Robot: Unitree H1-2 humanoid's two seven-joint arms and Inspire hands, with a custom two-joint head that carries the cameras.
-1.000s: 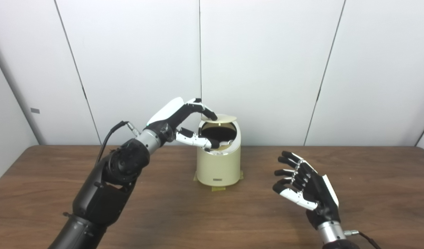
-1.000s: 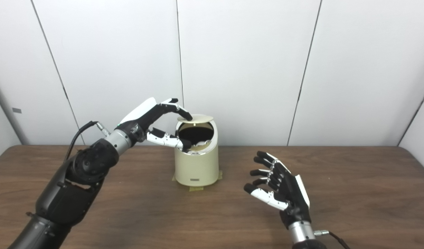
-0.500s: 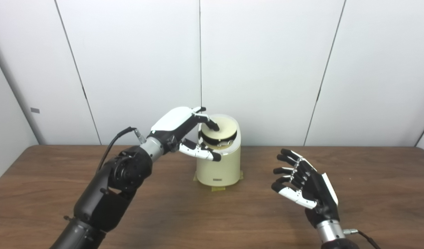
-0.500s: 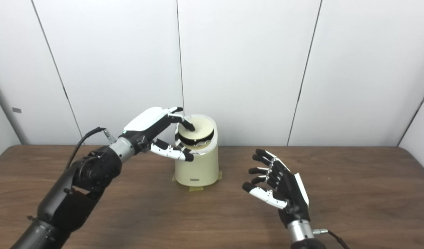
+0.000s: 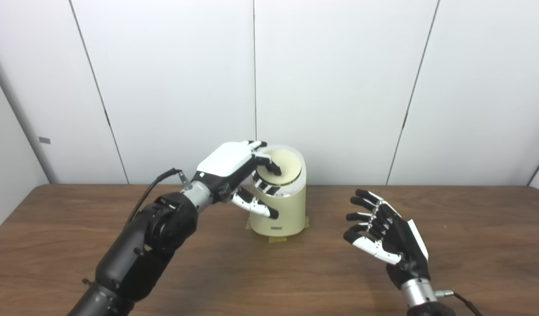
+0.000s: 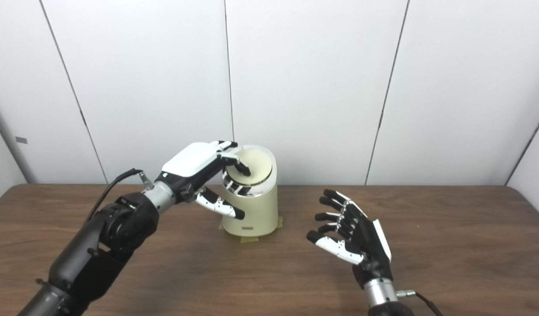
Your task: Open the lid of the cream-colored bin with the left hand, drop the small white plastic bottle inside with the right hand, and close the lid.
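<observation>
the right hand (image 5: 385,239) hovers nearest the camera, above the wooden table (image 5: 471,237) and well to the right of the bin, palm turned inward, fingers spread apart and holding nothing. the left hand (image 5: 234,169) reaches in from the bin's left side; its fingertips (image 5: 273,167) rest on the left part of the lid, and its thumb (image 5: 257,208) is lower down, in front of the bin's front wall, so the hand is curled loosely around the bin's upper edge rather than gripping anything it could lift. the cream-colored bin (image 5: 282,206) stands upright farther back, on yellowish tape patches (image 5: 276,239) that show at its base. its round lid (image 5: 282,161) sits down in the top ring, tilted toward the camera, with a dark reflective band under its near edge. the small white plastic bottle shows nowhere outside the bin. behind the bin rises a white panelled wall (image 5: 339,87).
</observation>
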